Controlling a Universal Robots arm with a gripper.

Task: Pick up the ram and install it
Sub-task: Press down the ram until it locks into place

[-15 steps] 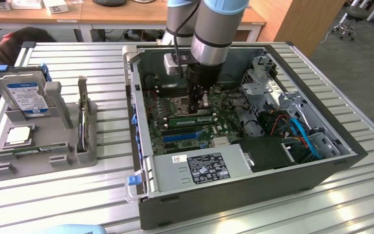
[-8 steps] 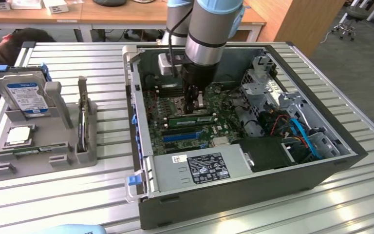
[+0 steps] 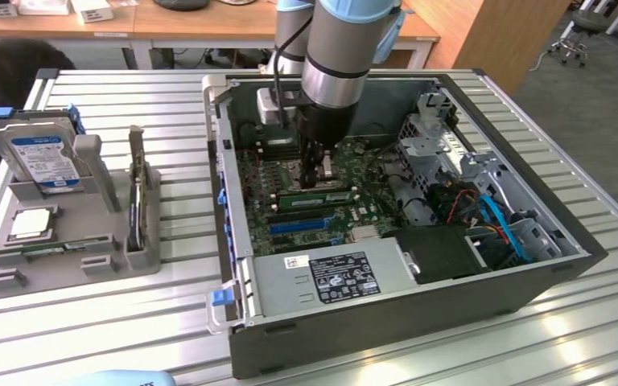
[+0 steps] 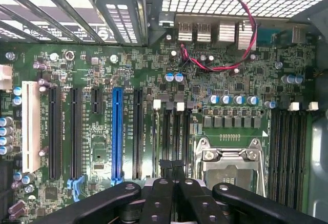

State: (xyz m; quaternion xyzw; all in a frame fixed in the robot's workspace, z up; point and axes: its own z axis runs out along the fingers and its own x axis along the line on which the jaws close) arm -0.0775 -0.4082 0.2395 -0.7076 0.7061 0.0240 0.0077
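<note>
Ram [image 3: 315, 195] sits on edge across the motherboard [image 3: 287, 173] inside the open computer case [image 3: 395, 322], in a memory slot [image 4: 165, 131] beside the processor socket [image 4: 230, 165]. The gripper [image 3: 315, 178], fingers together, bears down directly above it. Off-centre pressure could tilt the stick, leave a white clip [image 4: 157, 104] unlatched, or flex the board.

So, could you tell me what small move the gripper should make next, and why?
Probably a short, straight press downward: the shut gripper hangs right above the ram, which stands in a slot on the motherboard, and I cannot tell whether it is fully seated.
</note>
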